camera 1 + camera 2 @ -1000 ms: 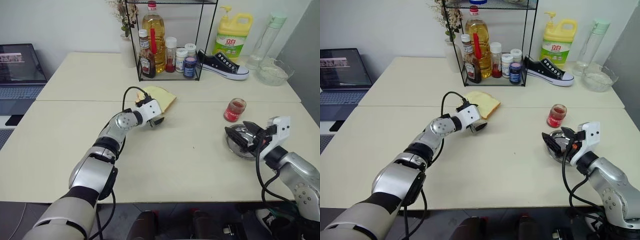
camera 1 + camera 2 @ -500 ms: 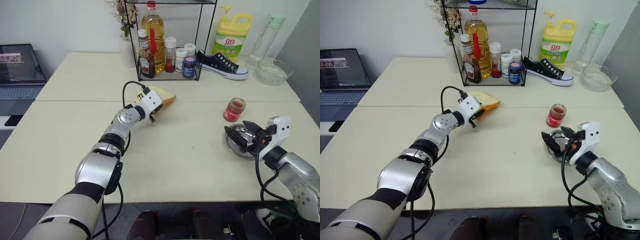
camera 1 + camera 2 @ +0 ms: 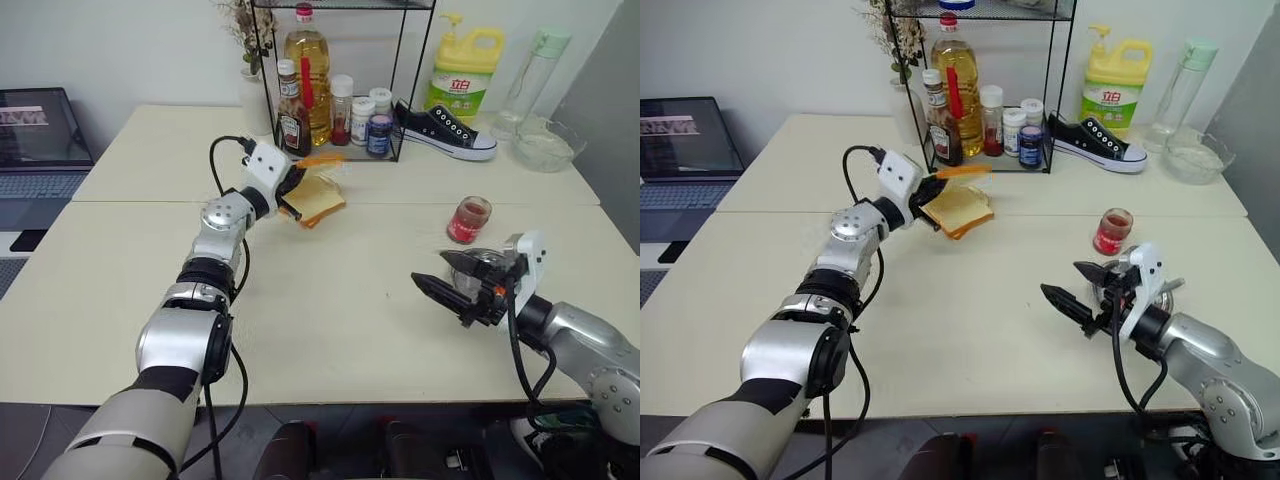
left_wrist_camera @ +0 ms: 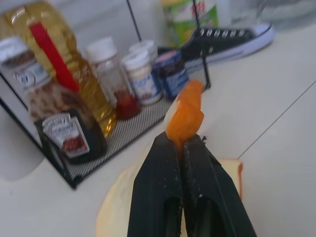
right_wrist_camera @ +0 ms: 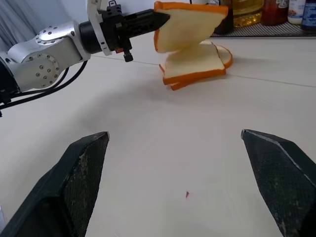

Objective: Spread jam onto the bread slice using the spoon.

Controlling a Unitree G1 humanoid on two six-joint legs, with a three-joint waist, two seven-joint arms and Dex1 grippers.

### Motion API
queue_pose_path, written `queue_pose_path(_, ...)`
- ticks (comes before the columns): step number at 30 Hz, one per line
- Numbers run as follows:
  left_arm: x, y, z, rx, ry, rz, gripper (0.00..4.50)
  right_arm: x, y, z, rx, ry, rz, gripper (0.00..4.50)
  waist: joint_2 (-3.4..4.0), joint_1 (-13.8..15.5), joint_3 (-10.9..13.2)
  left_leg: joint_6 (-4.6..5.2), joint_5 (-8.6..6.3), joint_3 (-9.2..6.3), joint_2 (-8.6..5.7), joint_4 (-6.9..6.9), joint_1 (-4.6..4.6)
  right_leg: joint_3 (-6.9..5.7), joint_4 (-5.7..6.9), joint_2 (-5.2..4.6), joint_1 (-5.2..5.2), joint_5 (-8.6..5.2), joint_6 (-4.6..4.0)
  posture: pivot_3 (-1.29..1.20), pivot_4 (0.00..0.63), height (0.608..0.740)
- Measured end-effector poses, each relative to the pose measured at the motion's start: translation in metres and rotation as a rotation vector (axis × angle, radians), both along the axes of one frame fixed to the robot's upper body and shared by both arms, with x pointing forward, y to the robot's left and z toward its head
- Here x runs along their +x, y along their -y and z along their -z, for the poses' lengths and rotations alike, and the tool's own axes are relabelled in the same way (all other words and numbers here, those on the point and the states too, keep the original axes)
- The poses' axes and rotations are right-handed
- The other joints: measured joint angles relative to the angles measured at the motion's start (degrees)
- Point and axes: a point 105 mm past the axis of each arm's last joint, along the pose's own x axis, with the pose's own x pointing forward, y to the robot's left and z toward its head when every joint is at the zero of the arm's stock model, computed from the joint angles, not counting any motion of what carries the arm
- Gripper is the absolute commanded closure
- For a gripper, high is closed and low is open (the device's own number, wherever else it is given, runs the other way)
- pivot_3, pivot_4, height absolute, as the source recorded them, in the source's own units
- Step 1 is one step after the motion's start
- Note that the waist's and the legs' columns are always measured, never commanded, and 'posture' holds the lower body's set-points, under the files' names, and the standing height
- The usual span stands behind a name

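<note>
bread slice lifted, jam and spoon untouched

my left tool (image 3: 932, 200) is clamped on the edge of the bread slice (image 5: 190, 27), holding it in the air just above the stack of slices (image 5: 195, 66), which lies on the table (image 3: 330, 300) in front of the wire rack (image 3: 335, 80). in my right wrist view the slice droops from the closed fingers, clear of the stack below it.

my right tool (image 5: 187, 173) is spread wide and holds nothing. it hangs over the table to the right of the stack, well apart from it and near the steel plate (image 3: 1160, 285).

the jam (image 3: 469, 219) sits in its small glass jar, well to the right of the stack and just behind the plate. i cannot make out the spoon.

as i judge it, the task is at an early stage: one slice is picked up, but it is not yet set down anywhere for spreading, no jam is scooped and nothing is spread. setting the slice down, taking the spoon, scooping and spreading all remain.
</note>
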Motion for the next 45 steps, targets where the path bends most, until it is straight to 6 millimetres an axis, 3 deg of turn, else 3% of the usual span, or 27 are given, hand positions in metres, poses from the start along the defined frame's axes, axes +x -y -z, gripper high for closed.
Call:
queue_pose_path(3, -0.039, 0.02, 0.009, 0.072, 0.021, 0.217, 4.47, 0.0, 0.005, -0.002, -0.036, -0.002, -0.003, 0.0, 0.03, -0.1, -0.02, -0.01, -0.03, 0.04, 0.01, 0.01, -0.01, 0.26, -0.06, -0.01, -0.01, 0.0, -0.01, 0.0, 0.15, 0.74)
queue_pose_path(7, -0.099, 0.043, 0.046, 0.223, -0.063, 0.463, 4.47, 0.0, 0.016, 0.002, -0.057, -0.023, 0.011, 0.0, 0.05, -0.06, -0.02, 0.03, -0.05, 0.07, 0.05, 0.04, 0.02, 0.36, -0.02, -0.2, 0.01, 0.04, -0.08, 0.0, 0.15, 0.74)
queue_pose_path(10, -0.166, 0.035, 0.096, 0.422, -0.202, 0.661, 4.47, -0.001, 0.022, 0.009, -0.058, -0.052, 0.025, 0.0, 0.31, -0.82, -0.12, 0.08, -0.09, 0.12, 0.18, -0.05, 0.19, 0.44, -0.07, -0.14, 0.09, 0.08, -0.23, 0.0, 0.15, 0.74)
queue_pose_path(12, -0.193, 0.022, 0.135, 0.512, -0.336, 0.735, 4.47, -0.001, 0.024, 0.011, -0.057, -0.056, 0.033, 0.0, 0.57, -0.83, -0.05, 0.1, -0.09, 0.1, 0.2, -0.04, 0.19, 0.37, -0.03, -0.12, 0.1, 0.1, -0.28, 0.0, 0.15, 0.74)
queue_pose_path(15, -0.19, 0.023, 0.132, 0.537, -0.3, 0.749, 4.47, -0.002, 0.024, 0.012, -0.056, -0.059, 0.033, 0.0, 0.6, 0.7, 0.01, 0.11, -0.09, -0.1, 0.22, 0.14, 0.13, 0.14, -0.1, -0.07, 0.24, 0.13, -0.32, 0.0, 0.15, 0.74)
queue_pose_path(21, -0.164, 0.014, 0.124, 0.564, -0.239, 0.7, 4.47, -0.004, 0.028, 0.015, -0.065, -0.075, 0.041, 0.0, 0.61, 1.15, 0.0, 0.17, -0.13, 0.04, 0.17, 0.17, 0.14, 0.26, -0.15, 0.17, 0.26, 0.16, -0.27, 0.0, 0.15, 0.74)
queue_pose_path(29, -0.123, 0.035, 0.111, 0.592, -0.094, 0.656, 4.47, -0.002, 0.028, 0.01, -0.067, -0.054, 0.042, 0.0, 0.6, 1.28, 0.0, 0.17, -0.13, 0.03, 0.17, 0.19, 0.13, 0.23, -0.13, 0.19, 0.26, 0.18, -0.23, 0.0, 0.15, 0.74)
queue_pose_path(35, -0.132, 0.042, 0.118, 0.587, -0.102, 0.703, 4.47, -0.001, 0.031, 0.008, -0.073, -0.049, 0.051, 0.0, 0.6, 1.03, 0.0, 0.18, -0.13, 0.01, 0.18, 0.18, 0.13, 0.23, -0.13, 0.19, 0.26, 0.18, -0.23, 0.0, 0.15, 0.74)
queue_pose_path(41, -0.142, 0.033, 0.126, 0.604, -0.146, 0.708, 4.47, -0.003, 0.034, 0.012, -0.076, -0.065, 0.068, 0.0, 0.61, 0.92, 0.0, 0.18, -0.14, 0.0, 0.2, 0.18, 0.14, 0.24, -0.12, 0.2, 0.26, 0.18, -0.23, 0.0, 0.15, 0.74)
queue_pose_path(45, -0.144, 0.029, 0.123, 0.526, -0.217, 0.695, 3.56, -0.003, 0.034, 0.012, -0.076, -0.064, 0.069, 0.0, 0.61, 0.57, 0.0, 0.18, -0.14, 0.0, 0.2, 0.17, 0.13, 0.24, -0.12, 0.2, 0.25, 0.18, -0.23, 0.0, 0.15, 0.74)
